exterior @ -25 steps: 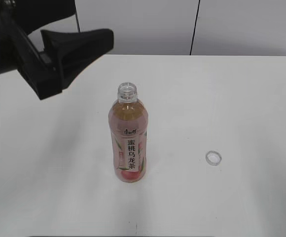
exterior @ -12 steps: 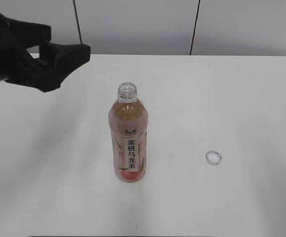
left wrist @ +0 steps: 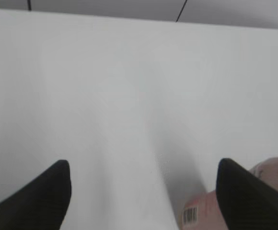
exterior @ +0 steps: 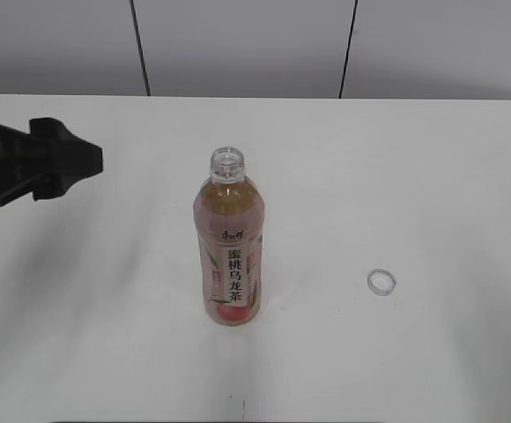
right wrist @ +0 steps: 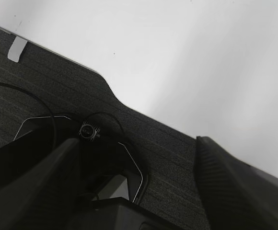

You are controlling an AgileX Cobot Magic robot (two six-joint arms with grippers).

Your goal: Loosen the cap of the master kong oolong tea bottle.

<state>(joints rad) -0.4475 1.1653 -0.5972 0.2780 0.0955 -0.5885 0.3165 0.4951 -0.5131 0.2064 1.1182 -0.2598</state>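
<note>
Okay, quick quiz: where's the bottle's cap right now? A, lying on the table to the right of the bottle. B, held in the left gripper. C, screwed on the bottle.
A: the cap lies on the table right of the master kong oolong tea bottle, whose neck is open.

**Where my three cameras look**

My exterior view looks down at a slant across the table point(exterior: 396, 176) toward the back wall, with the bottle point(exterior: 229, 251) central. My left wrist view sits low over the same table, facing the wall, catching the bottle point(left wrist: 268, 191) at its lower right. My right wrist view points down past the table edge point(right wrist: 144, 112) at dark flooring.
</note>
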